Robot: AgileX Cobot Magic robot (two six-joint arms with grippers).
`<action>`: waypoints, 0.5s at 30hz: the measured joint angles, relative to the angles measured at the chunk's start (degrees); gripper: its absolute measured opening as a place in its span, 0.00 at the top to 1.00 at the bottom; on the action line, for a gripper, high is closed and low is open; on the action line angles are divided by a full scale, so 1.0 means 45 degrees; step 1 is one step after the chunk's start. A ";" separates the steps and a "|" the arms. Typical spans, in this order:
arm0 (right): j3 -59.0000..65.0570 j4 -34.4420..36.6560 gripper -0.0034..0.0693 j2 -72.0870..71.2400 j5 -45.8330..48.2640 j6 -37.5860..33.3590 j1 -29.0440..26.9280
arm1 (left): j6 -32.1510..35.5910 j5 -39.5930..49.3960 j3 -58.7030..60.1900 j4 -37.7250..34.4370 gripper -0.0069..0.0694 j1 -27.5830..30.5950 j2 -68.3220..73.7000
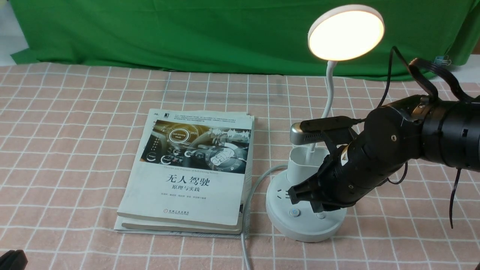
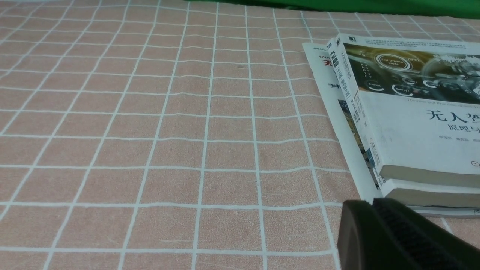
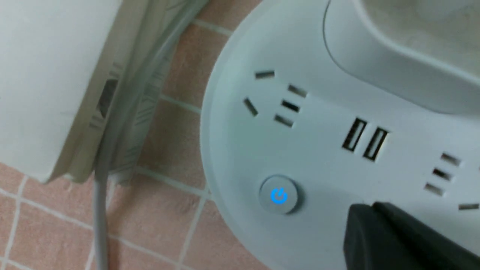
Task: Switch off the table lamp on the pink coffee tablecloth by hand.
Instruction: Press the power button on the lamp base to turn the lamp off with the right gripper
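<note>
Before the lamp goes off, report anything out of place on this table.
Nothing is spilled or damaged. The books are stacked slightly askew, with the bottom one sticking out, and the cable of the table lamp runs close along their edge.

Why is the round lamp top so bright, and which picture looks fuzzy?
Front view: the table lamp glows at its lit head, washed out near white. Right wrist view: fuzziest, its sockets and blue-lit button look soft. Left wrist view: pink coffee tablecloth lines crisp, the left claw blurred.
</note>
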 joint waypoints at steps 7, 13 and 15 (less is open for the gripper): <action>-0.0187 -0.0011 0.89 0.0613 0.0052 -0.0034 -0.0145 | 0.0000 0.0000 0.0000 0.0057 0.90 0.0000 0.0000; -0.0131 -0.0111 0.89 0.0323 0.0068 -0.0046 -0.0172 | 0.0000 0.0000 0.0000 0.0079 0.90 0.0000 0.0000; -0.0104 -0.0171 0.89 0.0042 0.0186 -0.0046 -0.0199 | 0.0000 0.0000 0.0000 0.0079 0.90 0.0000 0.0000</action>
